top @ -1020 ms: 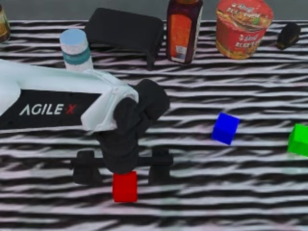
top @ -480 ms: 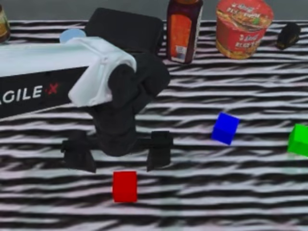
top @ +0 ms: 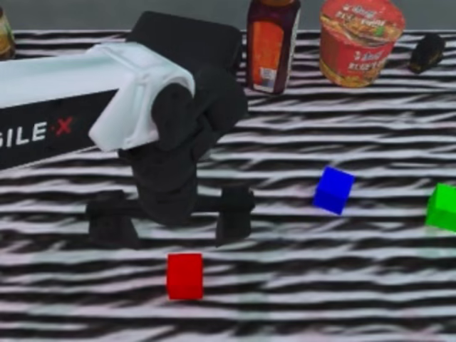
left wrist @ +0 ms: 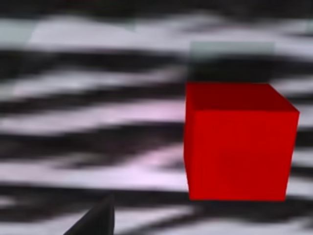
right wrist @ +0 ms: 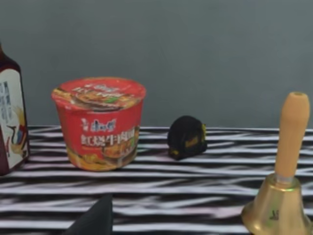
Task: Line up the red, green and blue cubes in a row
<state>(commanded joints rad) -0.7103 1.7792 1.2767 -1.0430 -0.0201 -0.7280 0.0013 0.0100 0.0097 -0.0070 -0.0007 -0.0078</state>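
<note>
The red cube (top: 184, 276) sits near the table's front edge, left of centre, and fills the left wrist view as the red cube (left wrist: 239, 142). My left gripper (top: 173, 219) hangs open just behind it, its two dark fingers spread wide, and nothing is between them. One fingertip (left wrist: 95, 223) shows in the left wrist view. The blue cube (top: 333, 189) lies right of centre. The green cube (top: 442, 206) is at the right edge. The right arm is outside the top view; a single dark fingertip (right wrist: 98, 218) shows in its wrist view, which holds nothing.
Along the back stand a black flat box (top: 187, 39), a dark sauce bottle (top: 273, 44), a red noodle cup (top: 360, 39), a black tape measure (top: 427, 51) and a can (top: 5, 32). A brass bell (right wrist: 281, 205) stands near the right gripper.
My left gripper, open throughout, has drawn back and up from the red cube, and the arm now covers the white bottle behind it. The cubes have not moved.
</note>
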